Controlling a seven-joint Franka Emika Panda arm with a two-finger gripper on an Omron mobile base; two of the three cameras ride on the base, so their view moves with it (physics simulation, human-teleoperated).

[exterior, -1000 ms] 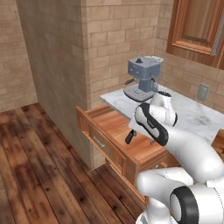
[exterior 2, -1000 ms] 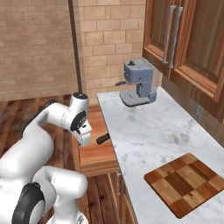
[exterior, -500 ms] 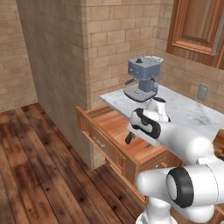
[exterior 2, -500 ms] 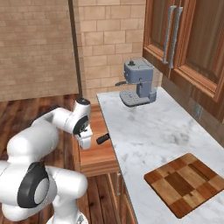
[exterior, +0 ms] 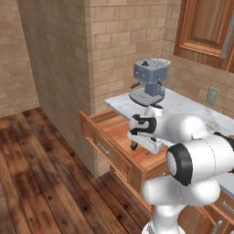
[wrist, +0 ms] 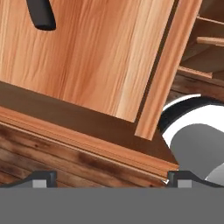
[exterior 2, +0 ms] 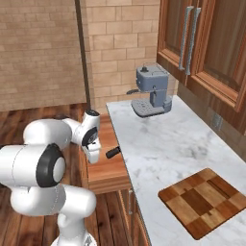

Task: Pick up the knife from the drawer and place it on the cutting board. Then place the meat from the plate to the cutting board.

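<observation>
The drawer (exterior: 108, 147) of reddish-brown wood stands pulled out below the marble counter. Inside it lies the knife (exterior 2: 113, 152), its black handle also at the top left of the hand view (wrist: 41, 15) and beside my hand in the left base view (exterior: 133, 146). My gripper (exterior 2: 94, 158) hangs open over the drawer floor, just left of the knife in the right base view and apart from it, with nothing between its fingertips (wrist: 43, 176). The checkered cutting board (exterior 2: 206, 202) rests on the counter's near right. The plate and the meat are out of view.
A blue-grey coffee machine (exterior 2: 151, 91) stands at the back of the counter (exterior 2: 163, 144). A brick wall rises to the left of the drawer, and wall cabinets (exterior 2: 211, 43) hang above. Wooden floor (exterior: 36, 173) lies in front.
The hand has sunk a little lower into the drawer and the arm's upper links have swung round. The knife lies where it was and the jaws stay open.
</observation>
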